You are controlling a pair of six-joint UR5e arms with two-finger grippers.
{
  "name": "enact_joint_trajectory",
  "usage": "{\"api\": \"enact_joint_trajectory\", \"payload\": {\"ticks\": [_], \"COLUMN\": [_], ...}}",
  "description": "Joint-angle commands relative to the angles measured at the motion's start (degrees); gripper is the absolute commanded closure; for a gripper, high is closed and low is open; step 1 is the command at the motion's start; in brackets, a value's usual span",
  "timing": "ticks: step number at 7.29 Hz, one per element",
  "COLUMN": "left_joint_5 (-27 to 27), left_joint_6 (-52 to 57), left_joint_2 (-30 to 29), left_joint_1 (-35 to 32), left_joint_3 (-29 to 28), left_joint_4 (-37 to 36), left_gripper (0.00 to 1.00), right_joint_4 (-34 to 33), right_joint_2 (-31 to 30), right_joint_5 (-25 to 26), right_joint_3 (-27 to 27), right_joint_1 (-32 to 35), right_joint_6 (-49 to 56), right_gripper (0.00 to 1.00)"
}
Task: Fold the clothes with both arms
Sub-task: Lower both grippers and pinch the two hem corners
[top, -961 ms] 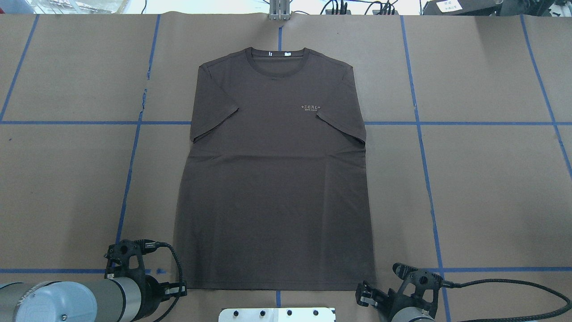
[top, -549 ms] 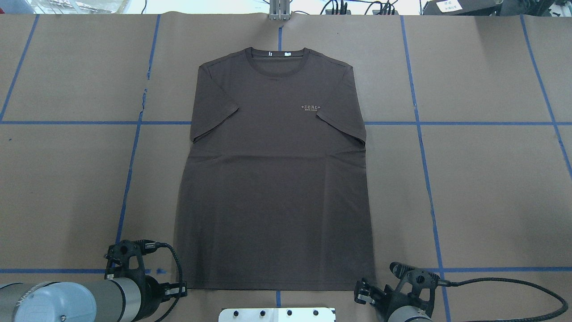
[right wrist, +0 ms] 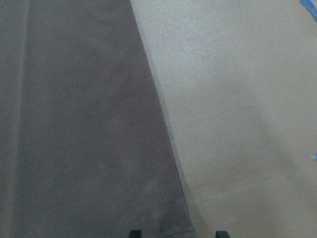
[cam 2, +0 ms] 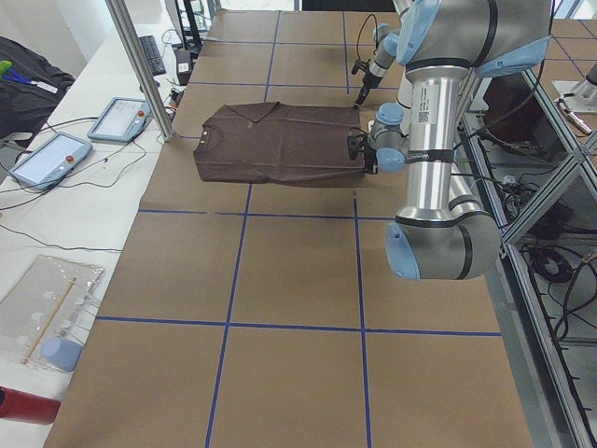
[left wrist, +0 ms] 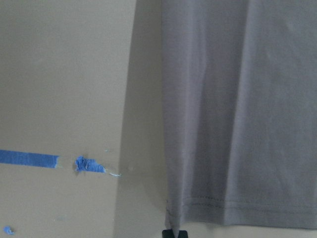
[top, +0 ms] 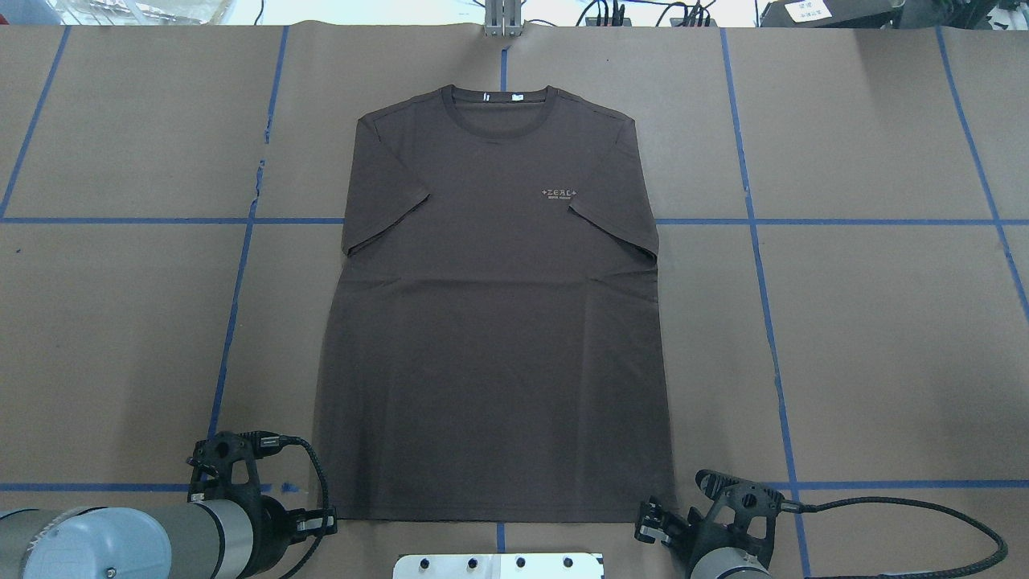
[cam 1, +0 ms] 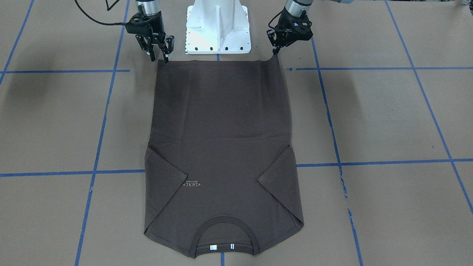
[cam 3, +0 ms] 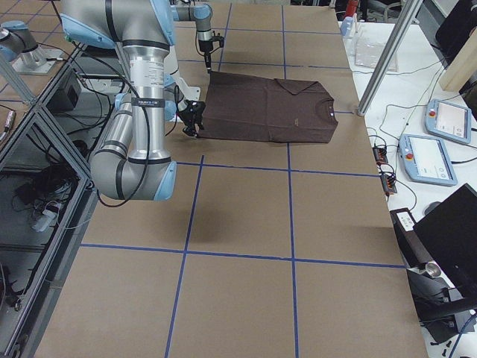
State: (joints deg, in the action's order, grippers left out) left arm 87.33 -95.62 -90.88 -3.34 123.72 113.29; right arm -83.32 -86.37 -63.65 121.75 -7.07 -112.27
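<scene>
The dark brown T-shirt (top: 490, 322) lies flat and face up on the brown table, collar at the far end, sleeves folded inward; it also shows in the front view (cam 1: 221, 129). My left gripper (top: 328, 521) sits at the hem's left corner. In the left wrist view the left gripper (left wrist: 173, 233) has its tips together on that corner of the T-shirt (left wrist: 237, 99). My right gripper (top: 643, 531) is at the hem's right corner. In the right wrist view the right gripper (right wrist: 178, 233) is open, its jaws on either side of the corner of the T-shirt (right wrist: 74, 124).
The white pedestal base (cam 1: 218, 26) stands between the arms just behind the hem. Blue tape lines (top: 233, 322) cross the brown table cover. A metal post (top: 502, 20) stands at the far edge. Tablets (cam 2: 47, 154) and cables lie on a side bench.
My right gripper has edged a little left, toward the hem's right corner. The left gripper and the T-shirt have not moved.
</scene>
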Motion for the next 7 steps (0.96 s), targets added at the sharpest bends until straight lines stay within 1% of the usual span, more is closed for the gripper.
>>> {"api": "enact_joint_trajectory", "payload": {"ticks": [1, 2, 3, 4, 7], "left_joint_5": [-0.1, 0.0, 0.0, 0.0, 0.0], "left_joint_6": [0.0, 0.0, 0.0, 0.0, 0.0], "left_joint_2": [0.0, 0.0, 0.0, 0.0, -0.1], "left_joint_1": [0.0, 0.0, 0.0, 0.0, 0.0], "left_joint_3": [0.1, 0.4, 0.4, 0.5, 0.9], "left_joint_4": [0.0, 0.0, 0.0, 0.0, 0.1], "left_gripper": [1.00, 1.00, 1.00, 1.00, 1.00], "right_joint_4": [0.0, 0.0, 0.0, 0.0, -0.3], "right_joint_2": [0.2, 0.3, 0.9, 1.2, 0.9], "right_joint_5": [0.2, 1.2, 1.3, 1.3, 1.3], "right_joint_3": [-0.2, -0.4, -0.4, -0.4, -0.7], "right_joint_1": [0.0, 0.0, 0.2, 0.4, 0.5], "right_joint_6": [-0.1, -0.4, -0.8, -0.8, -0.8], "right_gripper": [0.49, 0.60, 0.84, 1.00, 1.00]}}
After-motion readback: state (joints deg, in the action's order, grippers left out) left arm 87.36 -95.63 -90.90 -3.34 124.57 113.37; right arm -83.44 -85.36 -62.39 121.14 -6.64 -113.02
